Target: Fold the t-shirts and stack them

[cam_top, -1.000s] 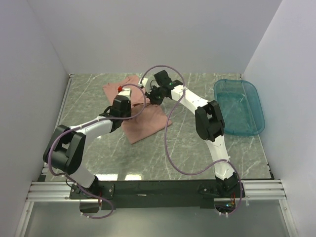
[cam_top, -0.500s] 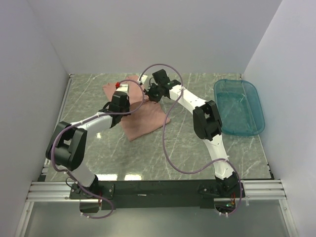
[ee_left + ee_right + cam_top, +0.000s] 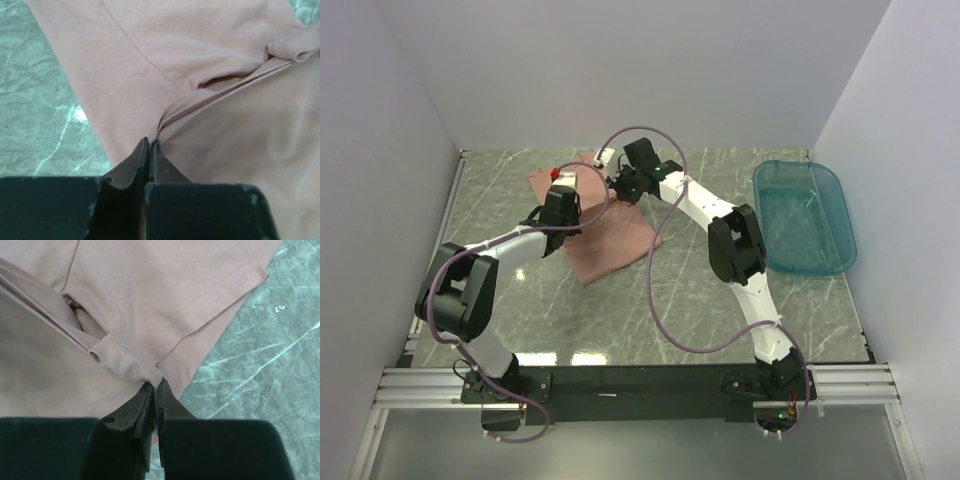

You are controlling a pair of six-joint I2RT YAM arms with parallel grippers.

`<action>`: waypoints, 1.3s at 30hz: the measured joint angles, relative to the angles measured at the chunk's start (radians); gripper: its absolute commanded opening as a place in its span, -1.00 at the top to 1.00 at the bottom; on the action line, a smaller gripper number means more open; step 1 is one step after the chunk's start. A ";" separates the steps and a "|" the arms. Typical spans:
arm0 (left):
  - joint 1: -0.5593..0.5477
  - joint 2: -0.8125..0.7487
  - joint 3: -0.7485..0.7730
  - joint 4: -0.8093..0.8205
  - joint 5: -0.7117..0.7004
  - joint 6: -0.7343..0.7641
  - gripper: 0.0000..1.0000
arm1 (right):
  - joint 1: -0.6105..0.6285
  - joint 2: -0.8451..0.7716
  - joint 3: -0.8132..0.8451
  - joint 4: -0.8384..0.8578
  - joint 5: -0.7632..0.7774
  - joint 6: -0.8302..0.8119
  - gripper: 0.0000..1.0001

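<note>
Marble table point(image 3: 580, 320): left gripper point(image 3: 149, 146), right gripper point(image 3: 155, 387) clenched on t-shirt point(image 3: 610, 250), dragging fabric farther back now; fold seemingly midway.

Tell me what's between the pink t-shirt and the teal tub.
In the top view, bare marble table lies between the t-shirt and the tub, and the right arm reaches across above that stretch.

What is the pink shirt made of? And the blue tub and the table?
Pink shirt: soft matte knit cloth, probably cotton; it wrinkles and has stitched hems.
Blue tub: see-through glossy plastic, by its look.
Table: smooth, shiny, green with white veins like marble, maybe only a print.
</note>
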 measured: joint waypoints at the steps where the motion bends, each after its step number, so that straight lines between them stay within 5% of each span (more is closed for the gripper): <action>1: 0.002 0.000 0.000 0.000 -0.002 -0.001 0.99 | 0.001 0.003 0.004 0.002 0.000 0.002 0.89; 5: 0.012 0.016 0.016 -0.010 -0.009 -0.003 0.99 | 0.005 0.028 0.013 0.020 0.017 0.013 0.58; 6: 0.015 0.025 0.025 -0.015 -0.010 -0.006 0.76 | 0.005 0.036 0.013 0.026 0.023 0.018 0.41; 7: 0.017 0.031 0.032 -0.018 -0.013 -0.008 0.46 | 0.006 0.042 0.013 0.034 0.034 0.024 0.01; 9: 0.022 0.049 0.053 -0.038 -0.029 -0.014 -0.22 | 0.007 0.054 0.013 0.051 0.080 0.057 -0.23; 12: 0.027 0.064 0.093 -0.090 -0.077 -0.042 -0.55 | 0.007 0.058 0.014 0.078 0.162 0.104 -0.39; 18: 0.036 -0.009 0.141 -0.166 -0.158 -0.078 -0.57 | -0.008 0.028 0.027 0.120 0.241 0.175 -0.45; 22: 0.047 -0.187 0.106 -0.190 -0.107 -0.112 -0.55 | -0.057 -0.079 -0.025 0.043 0.068 0.146 -0.43; 28: 0.062 -0.514 -0.172 -0.142 0.103 -0.246 -0.53 | -0.146 -0.409 -0.367 -0.033 -0.289 0.104 -0.36; 33: 0.061 -0.611 -0.424 -0.125 0.272 -0.407 -0.50 | -0.152 -0.510 -0.591 0.040 -0.346 0.270 -0.35; 39: 0.061 -0.674 -0.557 -0.117 0.353 -0.520 -0.49 | -0.205 -0.496 -0.725 0.087 -0.347 0.413 -0.36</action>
